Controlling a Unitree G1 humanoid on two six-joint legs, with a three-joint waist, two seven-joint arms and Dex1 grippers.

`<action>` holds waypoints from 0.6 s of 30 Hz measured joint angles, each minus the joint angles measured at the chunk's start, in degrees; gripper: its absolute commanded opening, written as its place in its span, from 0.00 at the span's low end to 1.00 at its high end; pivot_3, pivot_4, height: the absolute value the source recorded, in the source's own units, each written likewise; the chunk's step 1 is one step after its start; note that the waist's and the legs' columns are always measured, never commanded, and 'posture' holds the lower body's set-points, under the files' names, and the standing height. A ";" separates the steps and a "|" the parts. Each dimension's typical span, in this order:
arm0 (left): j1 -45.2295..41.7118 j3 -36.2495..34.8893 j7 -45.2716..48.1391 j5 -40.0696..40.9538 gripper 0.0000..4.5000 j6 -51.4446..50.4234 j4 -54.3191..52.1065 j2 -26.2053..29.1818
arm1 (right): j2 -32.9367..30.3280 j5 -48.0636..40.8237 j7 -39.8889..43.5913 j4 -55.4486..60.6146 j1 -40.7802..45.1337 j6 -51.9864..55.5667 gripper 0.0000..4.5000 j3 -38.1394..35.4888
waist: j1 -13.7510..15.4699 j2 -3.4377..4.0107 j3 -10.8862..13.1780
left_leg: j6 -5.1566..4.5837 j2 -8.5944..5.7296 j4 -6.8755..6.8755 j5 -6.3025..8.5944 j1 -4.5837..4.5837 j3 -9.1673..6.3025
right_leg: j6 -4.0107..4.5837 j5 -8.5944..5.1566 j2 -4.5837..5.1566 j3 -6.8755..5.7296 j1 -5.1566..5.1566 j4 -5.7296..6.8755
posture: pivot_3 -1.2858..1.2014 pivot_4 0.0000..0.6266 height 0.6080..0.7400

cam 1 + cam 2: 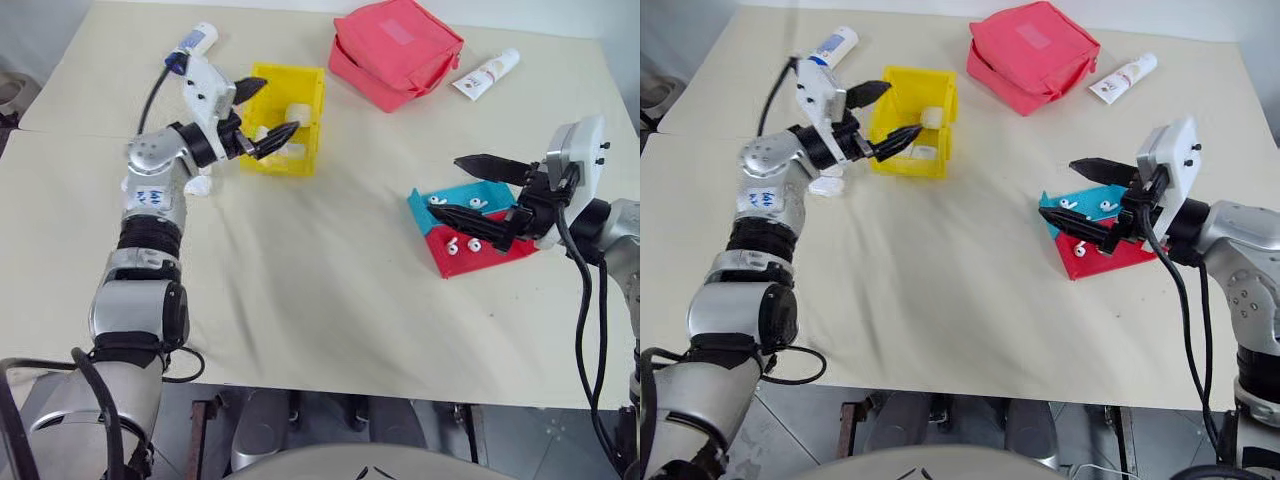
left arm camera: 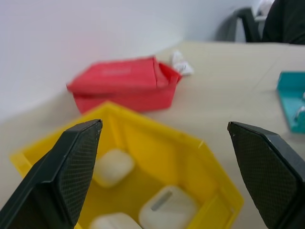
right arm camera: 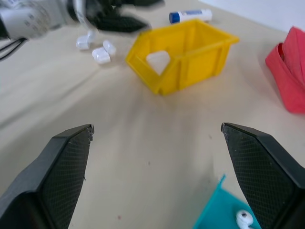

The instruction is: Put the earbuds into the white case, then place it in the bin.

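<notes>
Fingers of the left gripper [image 1: 262, 113] are standing spread wide and empty, black textured pads [image 2: 71, 167] hovering at the near-left rim of the bright yellow rectangular plastic bin [image 1: 309, 100]. Three glossy white rounded pebble cases [image 2: 167, 209] are lying inside the bin, one showing a slot-like mark on top. More small white cases [image 3: 101, 55] are sitting on the table just left of the bin, beside the left arm.

Right gripper [image 1: 468, 188] fingers are also standing released, gripping nothing, hanging over the teal tray [image 1: 445, 194] and red tray [image 1: 480, 257], two flat plastic trays lying touching. Tiny glossy white stemmed earbuds [image 1: 461, 245] are resting in both trays.

Everything is sitting on a matte cream cloth-covered table [image 1: 300, 290], faintly creased. Farther back, a soft red fabric zip pouch [image 1: 395, 50] is lying near the far edge, a white tube with orange print [image 1: 487, 74] just right of it, a white tube with blue cap [image 1: 195, 42] at the far left. A pale wall is rising behind the table in the left wrist view.
</notes>
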State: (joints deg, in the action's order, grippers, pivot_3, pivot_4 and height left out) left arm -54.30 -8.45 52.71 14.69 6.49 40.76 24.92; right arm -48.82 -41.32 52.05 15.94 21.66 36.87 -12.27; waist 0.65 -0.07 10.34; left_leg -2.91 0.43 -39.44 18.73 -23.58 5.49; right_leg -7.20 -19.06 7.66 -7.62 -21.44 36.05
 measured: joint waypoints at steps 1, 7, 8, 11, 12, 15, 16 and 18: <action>4.48 -0.68 0.50 2.37 1.00 -4.42 -7.89 1.94 | -0.13 0.51 1.58 -1.55 0.37 -0.91 1.00 0.59 | -0.62 0.00 0.00 | 0.00 0.02 0.05 0.00 0.01 -0.04 | 0.00 0.00 0.00 0.04 0.00 0.01 | 0.52 0.24 1.00; 28.78 -7.26 5.59 17.44 1.00 -22.79 -40.34 11.53 | -4.05 5.62 13.22 -14.19 -0.10 -7.66 1.00 2.36 | -1.42 0.02 0.00 | 0.04 0.03 0.15 -0.04 0.29 -0.14 | 0.00 0.00 0.02 0.17 0.29 -0.01 | 0.52 0.24 1.00; 31.99 -9.31 4.86 19.28 1.00 -23.40 -44.01 11.49 | -5.43 7.15 15.68 -15.76 -0.35 -8.97 1.00 3.39 | -1.26 0.02 0.00 | 0.04 0.05 0.15 -0.04 0.38 -0.15 | 0.00 0.00 0.02 0.19 0.45 -0.13 | 0.52 0.24 1.00; 39.14 -13.13 4.22 22.41 1.00 -26.05 -50.40 12.97 | -6.10 8.62 19.97 -19.01 0.44 -10.27 1.00 4.74 | -0.76 0.02 0.00 | 0.04 0.07 0.09 -0.03 0.51 -0.21 | 0.00 0.00 0.01 0.21 0.66 -0.22 | 0.52 0.24 1.00; 42.60 -14.23 4.78 23.35 1.00 -26.75 -52.86 14.16 | -6.11 8.74 21.08 -20.08 1.06 -10.67 1.00 5.17 | -0.79 0.03 0.00 | 0.03 0.06 0.11 -0.02 0.54 -0.21 | 0.00 0.00 0.02 0.21 0.68 -0.22 | 0.52 0.24 1.00; 54.28 -17.74 6.94 24.57 1.00 -27.97 -57.13 15.59 | -6.59 10.43 24.52 -24.79 2.50 -13.10 1.00 5.44 | -0.89 0.04 0.00 | 0.03 0.07 0.15 0.00 0.60 -0.18 | 0.01 0.00 0.01 0.21 0.71 -0.26 | 0.52 0.24 1.00; 57.22 -19.04 7.10 24.58 1.00 -28.02 -57.17 15.61 | -6.82 11.22 25.59 -26.50 2.73 -14.21 1.00 5.51 | -0.85 0.03 0.00 | 0.05 0.13 0.14 -0.01 0.60 -0.16 | 0.01 0.00 -0.05 0.19 0.75 -0.36 | 0.52 0.24 1.00; 59.11 -21.57 6.79 25.13 1.00 -28.46 -57.13 15.79 | -6.84 12.56 26.96 -28.52 3.47 -15.62 1.00 6.02 | -0.41 0.03 0.00 | 0.08 0.15 0.11 -0.04 0.58 -0.21 | 0.01 0.00 -0.06 0.18 0.82 -0.45 | 0.52 0.24 1.00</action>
State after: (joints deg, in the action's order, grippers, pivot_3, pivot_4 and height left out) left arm 4.81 -30.02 59.51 39.82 -21.96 -16.37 40.71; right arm -55.65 -28.76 79.00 -12.57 25.12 21.25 -6.25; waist 0.23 -0.04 10.35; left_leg -2.83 0.58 -39.34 18.69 -22.99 5.29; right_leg -7.19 -19.06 7.60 -7.44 -20.62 35.60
